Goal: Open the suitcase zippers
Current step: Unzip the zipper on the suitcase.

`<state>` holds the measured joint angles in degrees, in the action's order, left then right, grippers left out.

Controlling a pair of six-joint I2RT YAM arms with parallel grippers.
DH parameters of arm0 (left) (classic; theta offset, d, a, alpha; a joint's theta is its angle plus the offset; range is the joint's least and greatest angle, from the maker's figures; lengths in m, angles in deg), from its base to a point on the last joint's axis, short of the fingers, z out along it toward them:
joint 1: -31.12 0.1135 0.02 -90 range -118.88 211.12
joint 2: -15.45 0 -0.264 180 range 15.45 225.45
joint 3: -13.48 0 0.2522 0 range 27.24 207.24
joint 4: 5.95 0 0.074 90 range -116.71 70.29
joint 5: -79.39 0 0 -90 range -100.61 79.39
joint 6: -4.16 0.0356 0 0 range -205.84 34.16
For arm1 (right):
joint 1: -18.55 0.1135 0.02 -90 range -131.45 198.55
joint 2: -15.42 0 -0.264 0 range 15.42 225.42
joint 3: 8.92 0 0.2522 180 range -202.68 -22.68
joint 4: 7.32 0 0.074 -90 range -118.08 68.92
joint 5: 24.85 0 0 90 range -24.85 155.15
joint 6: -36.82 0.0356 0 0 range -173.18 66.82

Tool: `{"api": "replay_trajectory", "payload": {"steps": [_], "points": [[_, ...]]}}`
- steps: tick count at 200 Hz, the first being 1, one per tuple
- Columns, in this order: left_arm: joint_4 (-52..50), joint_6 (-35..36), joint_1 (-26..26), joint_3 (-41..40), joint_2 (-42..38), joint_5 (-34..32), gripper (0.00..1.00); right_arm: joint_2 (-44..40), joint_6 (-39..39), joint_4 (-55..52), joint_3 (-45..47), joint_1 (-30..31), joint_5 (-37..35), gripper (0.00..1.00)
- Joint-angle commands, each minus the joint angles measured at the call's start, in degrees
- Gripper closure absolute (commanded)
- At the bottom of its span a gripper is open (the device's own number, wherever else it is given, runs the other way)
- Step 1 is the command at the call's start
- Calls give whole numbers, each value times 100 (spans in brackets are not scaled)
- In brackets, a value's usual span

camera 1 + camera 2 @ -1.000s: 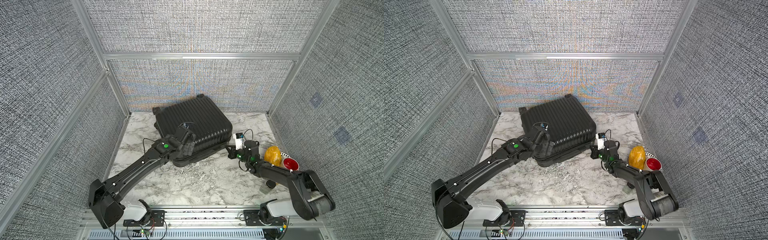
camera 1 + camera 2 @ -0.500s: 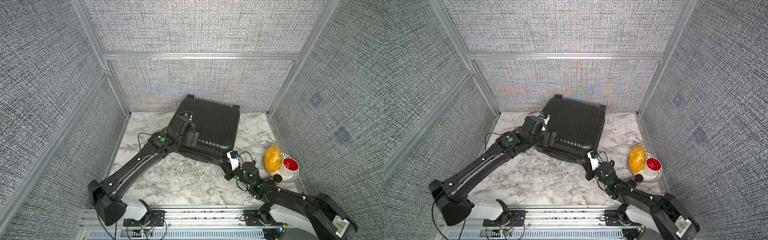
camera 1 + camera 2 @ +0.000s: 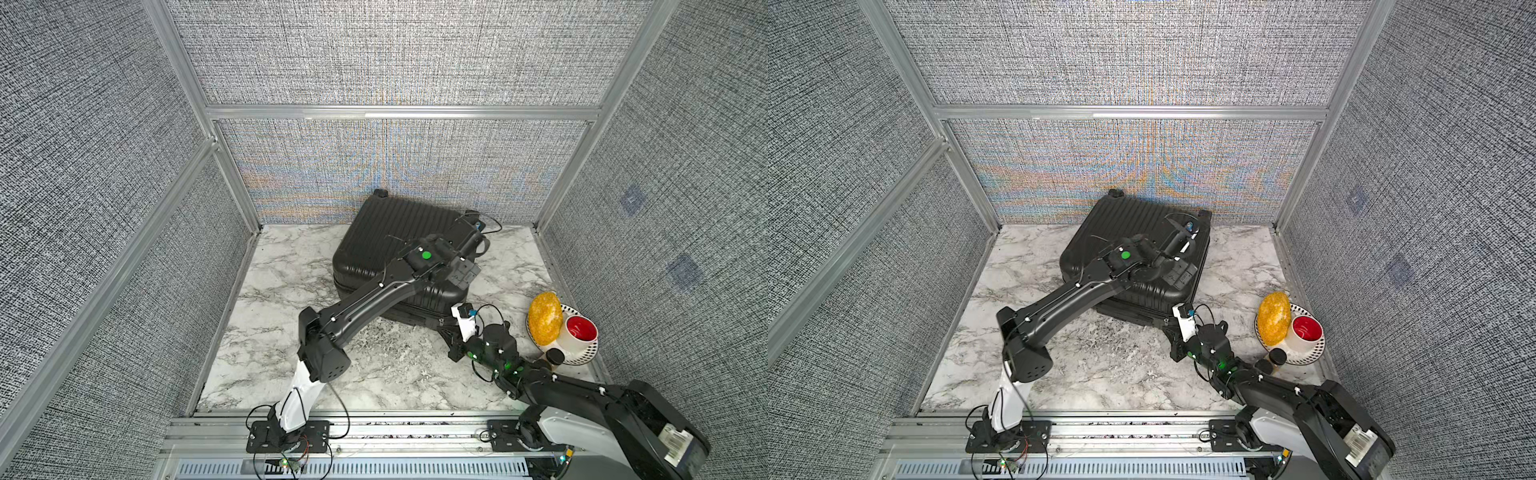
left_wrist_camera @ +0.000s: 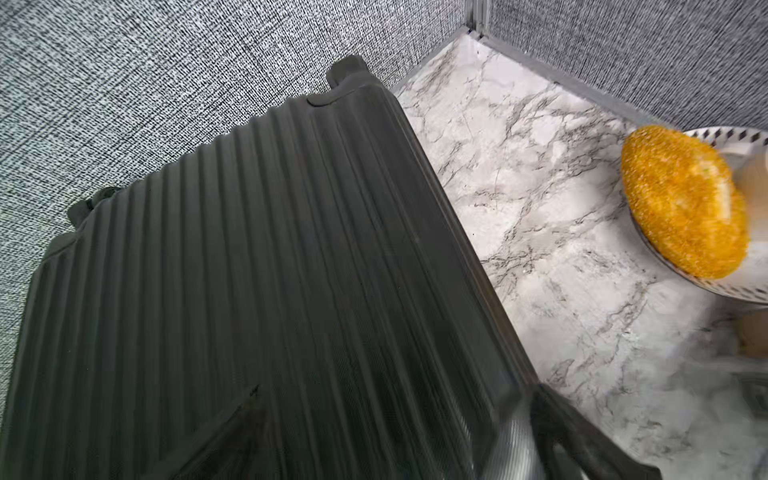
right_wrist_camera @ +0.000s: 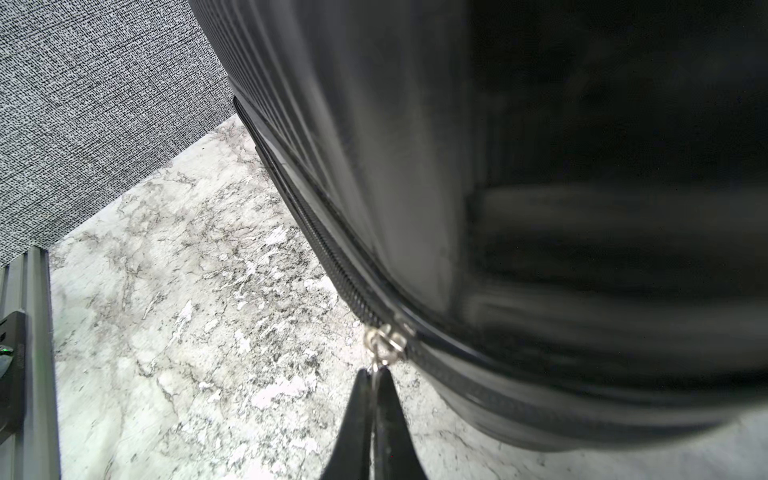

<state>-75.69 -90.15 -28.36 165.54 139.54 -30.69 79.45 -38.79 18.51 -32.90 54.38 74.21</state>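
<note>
One suitcase point(image 3: 386, 232) on the bench point(image 3: 291, 374). Right claw point(image 5: 372, 376) pinched tight on its one visible zipper pull point(image 5: 384, 340) at the near corner, left claw point(image 4: 398, 390) spread wide over the lid.

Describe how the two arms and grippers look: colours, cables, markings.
Both are black. The left arm has a white lower link, a round green dot near the wrist and thin black cables. The right arm shows green lights, a white wrist block with a blue plug, and a barcode label near its base. The right gripper has slim, tapered black fingers.
</note>
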Motion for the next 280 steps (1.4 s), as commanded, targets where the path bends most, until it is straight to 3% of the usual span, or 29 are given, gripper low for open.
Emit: {"api": "replay_trajectory", "payload": {"steps": [1, 70, 126, 208, 248, 280], "points": [[-592, 151, -54, 541, 343, -212, 1, -13, -33, 116, -24, 7, 34, 100], [-424, 139, -125, 795, 854, -39, 1, 31, -15, 95, -33, 28, 70, 100], [-561, 256, -142, 806, 1073, -656, 1, -59, 52, 36, -1, 30, -130, 100], [-181, -4, -142, -519, 371, -1224, 1, -907, 619, -736, 213, 20, -1494, 100], [-167, -65, -178, -992, 137, -1267, 1, -965, 799, -725, 231, -225, -1454, 100], [-180, -152, -210, -1441, -164, -1189, 1, -778, 698, -617, 125, -726, -959, 100]]}}
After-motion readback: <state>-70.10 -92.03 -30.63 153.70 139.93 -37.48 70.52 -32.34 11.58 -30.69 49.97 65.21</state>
